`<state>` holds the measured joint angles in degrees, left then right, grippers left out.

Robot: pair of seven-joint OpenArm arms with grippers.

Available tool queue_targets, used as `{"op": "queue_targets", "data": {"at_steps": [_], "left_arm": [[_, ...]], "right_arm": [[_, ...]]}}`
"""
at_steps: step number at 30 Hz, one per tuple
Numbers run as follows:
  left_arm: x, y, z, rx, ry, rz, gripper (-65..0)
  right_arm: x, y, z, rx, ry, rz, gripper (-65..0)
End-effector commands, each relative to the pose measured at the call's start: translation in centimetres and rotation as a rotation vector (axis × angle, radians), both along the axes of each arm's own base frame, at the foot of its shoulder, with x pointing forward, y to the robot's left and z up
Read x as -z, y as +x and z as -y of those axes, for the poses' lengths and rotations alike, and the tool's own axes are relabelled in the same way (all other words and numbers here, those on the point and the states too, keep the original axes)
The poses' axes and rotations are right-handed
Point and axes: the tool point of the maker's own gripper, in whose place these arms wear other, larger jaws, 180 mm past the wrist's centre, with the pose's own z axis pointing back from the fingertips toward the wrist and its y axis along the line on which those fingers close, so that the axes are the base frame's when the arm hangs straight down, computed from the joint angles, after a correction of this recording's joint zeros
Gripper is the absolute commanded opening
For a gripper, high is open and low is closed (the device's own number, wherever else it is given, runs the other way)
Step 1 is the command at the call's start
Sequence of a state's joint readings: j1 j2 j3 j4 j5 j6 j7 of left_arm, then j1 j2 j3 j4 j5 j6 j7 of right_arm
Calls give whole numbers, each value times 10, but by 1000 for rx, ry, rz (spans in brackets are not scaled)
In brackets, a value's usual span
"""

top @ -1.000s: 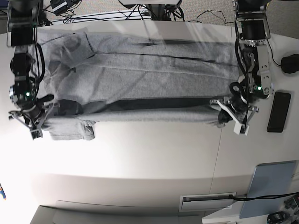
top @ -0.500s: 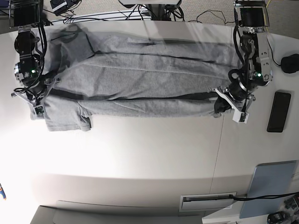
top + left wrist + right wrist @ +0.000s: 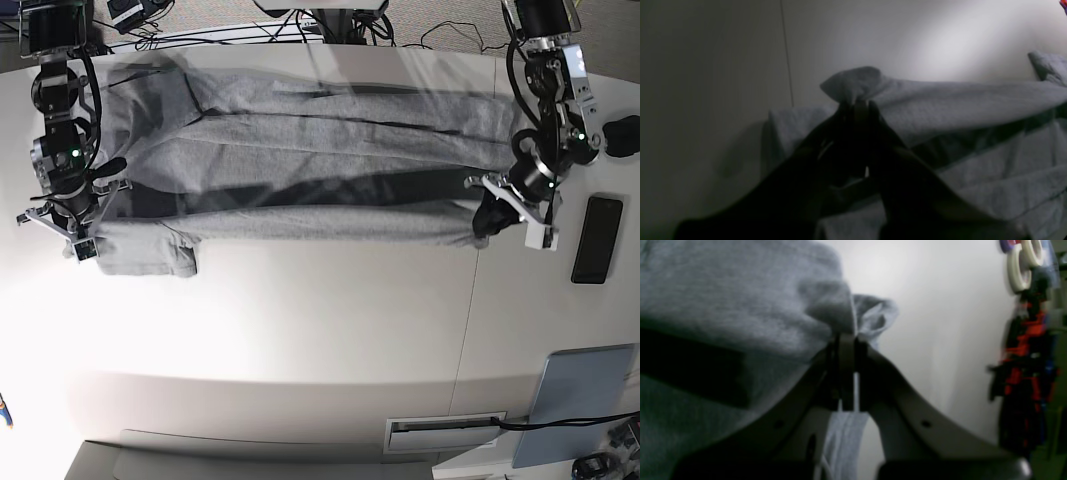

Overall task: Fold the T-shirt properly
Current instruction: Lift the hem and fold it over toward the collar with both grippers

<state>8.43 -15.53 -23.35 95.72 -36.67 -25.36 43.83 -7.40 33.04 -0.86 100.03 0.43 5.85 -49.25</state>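
The heather-grey T-shirt [image 3: 320, 160] lies stretched sideways across the far half of the table, plain side up, with a long fold along its near edge and a sleeve [image 3: 150, 258] at the left. At the shirt's right end my left gripper [image 3: 487, 218] is shut on a bunched corner. The left wrist view shows its dark fingers [image 3: 873, 120] pinching a raised tuft of the T-shirt [image 3: 973, 100]. My right gripper [image 3: 85, 235] is shut on the shirt's left end. In the right wrist view its fingertips [image 3: 840, 346] clamp a gathered fold of the T-shirt [image 3: 723, 306].
A black phone [image 3: 597, 240] and a black mouse [image 3: 622, 133] lie right of the left arm. A pale-blue pad [image 3: 580, 400] sits at the near right. Cables run along the far edge. Tape rolls [image 3: 1023, 263] and red-black items [image 3: 1023, 373] show beside the table.
My left gripper has moved right and slightly up the picture, pulling the cloth taut. The right gripper went up the picture, then part-way back down, carrying the left end.
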Motion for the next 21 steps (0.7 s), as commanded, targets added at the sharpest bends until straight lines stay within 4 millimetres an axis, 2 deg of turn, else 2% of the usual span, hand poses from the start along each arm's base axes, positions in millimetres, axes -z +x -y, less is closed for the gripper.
{"op": "queue_targets", "data": {"at_steps": [1, 5, 10, 21], "left_arm": [[-14, 6, -5, -8, -2, 48, -650], [-12, -3, -10, -17, -24, 45, -650], [-13, -15, -9, 17, -32, 53, -650], [7, -36, -7, 50, 0, -58, -650]], "right_arm": [[-18, 4, 4, -10, -41, 47, -650], [-17, -11, -2, -25, -74, 41, -650], [-7, -33, 1, 0, -106, 2, -650], [19, -72, 6, 33, -108, -92, -650]]}}
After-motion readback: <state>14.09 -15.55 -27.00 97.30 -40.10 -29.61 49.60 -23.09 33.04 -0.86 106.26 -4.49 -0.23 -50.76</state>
